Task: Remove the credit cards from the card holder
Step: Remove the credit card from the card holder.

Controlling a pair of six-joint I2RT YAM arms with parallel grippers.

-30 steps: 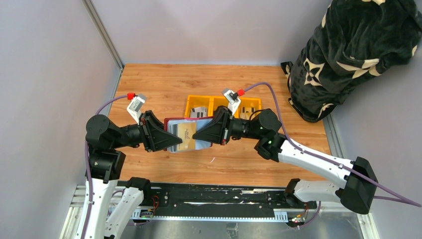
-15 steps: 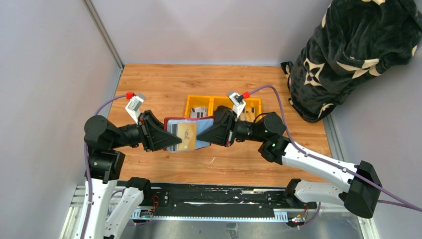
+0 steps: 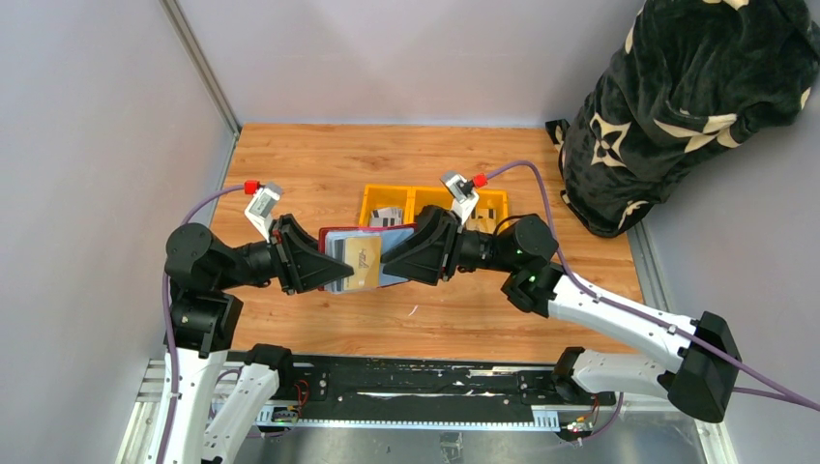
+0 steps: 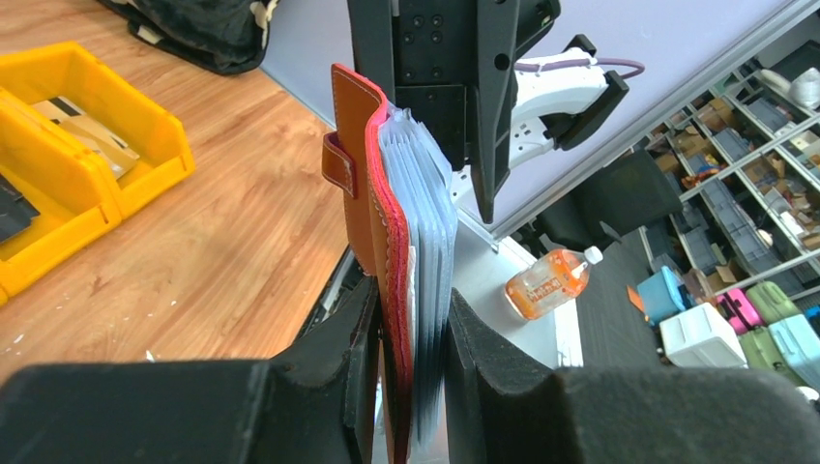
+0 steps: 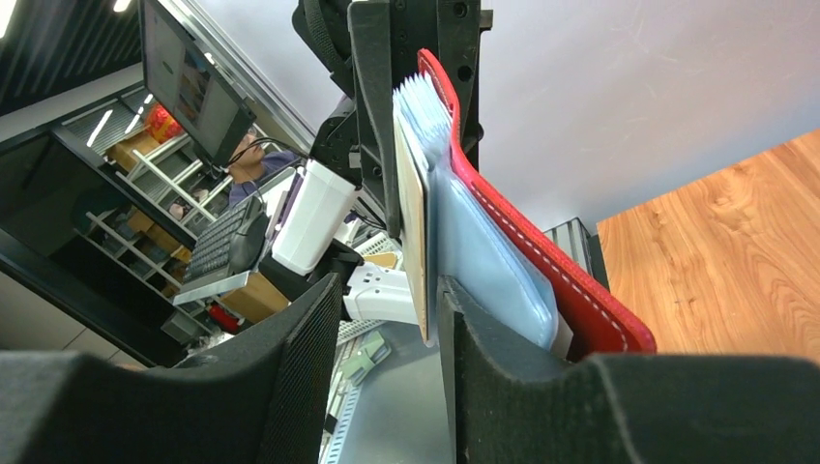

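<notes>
We had the table [image 3: 319, 164] with the yellow bin [image 3: 366, 201] near its middle, and everything that mattered hung just on the near side of that bin. The holder [image 4: 379, 193] was up off the wood there, open, with its red edge nearest the bin and its sleeves [image 4: 425, 213] fanned out. The left gripper [image 4: 401, 333] was clenched on the holder, pinching cover and sleeves together between its fingers. The right gripper [image 5: 387, 290] met it from the other side with jaws parted, straddling the free edge of a tan card [image 5: 414, 222]. One finger stood clear of the card, so nothing was gripped. Striped cards [image 3: 387, 215] lay in the bin.

We judged the step to be taking hold of that tan card. To do it well, the right jaws had to close on the card alone, not on the sleeve behind it. They then had to draw it straight out, away from the left gripper, while the left held firm. A skewed pull could jam the card or drag the holder loose.
</notes>
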